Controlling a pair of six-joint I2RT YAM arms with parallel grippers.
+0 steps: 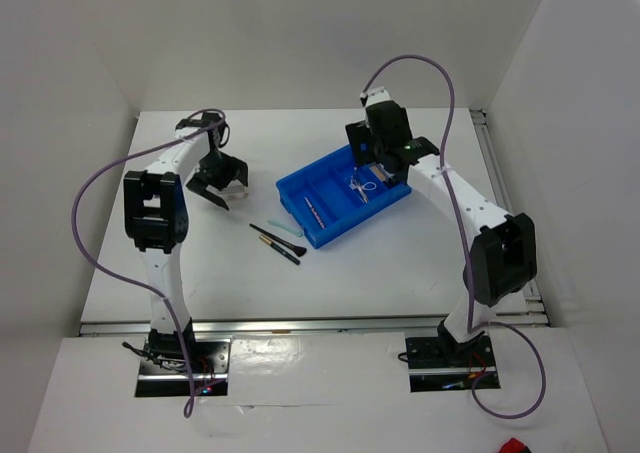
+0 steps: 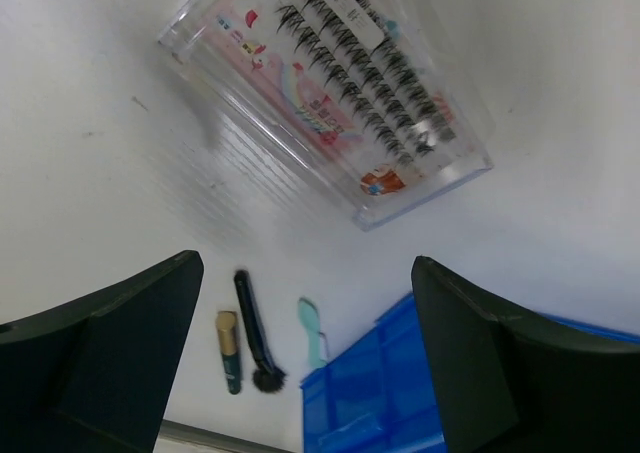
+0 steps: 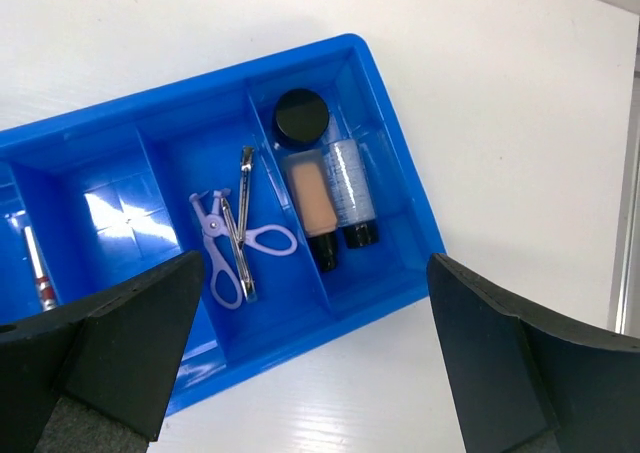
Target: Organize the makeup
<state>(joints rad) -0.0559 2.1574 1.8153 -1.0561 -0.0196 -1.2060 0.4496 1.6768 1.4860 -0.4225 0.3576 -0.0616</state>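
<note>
My left gripper (image 2: 306,263) hangs open above the table, nothing between its fingers. Just beyond it lies a clear box of false lashes (image 2: 325,83). Nearer lie a green tube with a gold cap (image 2: 229,351), a black brush (image 2: 255,338) and a mint stick (image 2: 313,330). From above, the brush (image 1: 270,235) lies left of the blue tray (image 1: 296,211). My right gripper (image 3: 316,261) is open over the tray (image 3: 300,338). Its end compartment holds a black round jar (image 3: 301,117), a beige tube (image 3: 312,203) and a clear bottle (image 3: 347,188). The one beside it holds a lilac scissor-like tool (image 3: 232,248) and a metal clip (image 3: 243,223).
A thin red stick (image 3: 36,268) lies in a far-left compartment of the tray. The tray's corner (image 2: 380,383) shows beside the loose items in the left wrist view. White walls close in the table at the back and both sides.
</note>
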